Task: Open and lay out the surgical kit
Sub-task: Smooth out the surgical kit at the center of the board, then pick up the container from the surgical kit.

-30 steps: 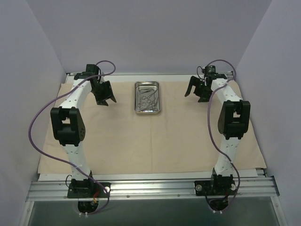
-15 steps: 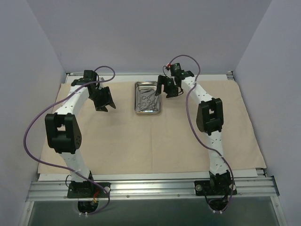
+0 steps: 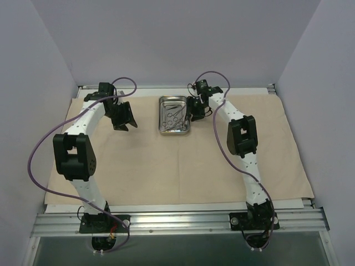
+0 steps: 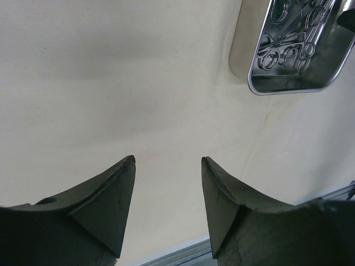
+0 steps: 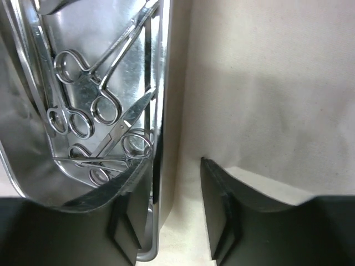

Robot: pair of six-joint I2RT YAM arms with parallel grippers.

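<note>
While I see right gripper (image 5: 173,166) open, holding nothing, right wall of steel tray (image 3: 174,132) seemingly between its fingers, I fear uneven pinch tipping tray, sliding instruments (image 5: 83,94) onto spread cloth wrap (image 3: 177,166). Left gripper (image 4: 168,163) open, empty, over cloth left of tray.

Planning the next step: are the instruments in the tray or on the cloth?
In the tray: the instruments lie piled inside it; none lies on the cloth.

Soft, even light; steel tray (image 3: 174,132) glints brightly.
</note>
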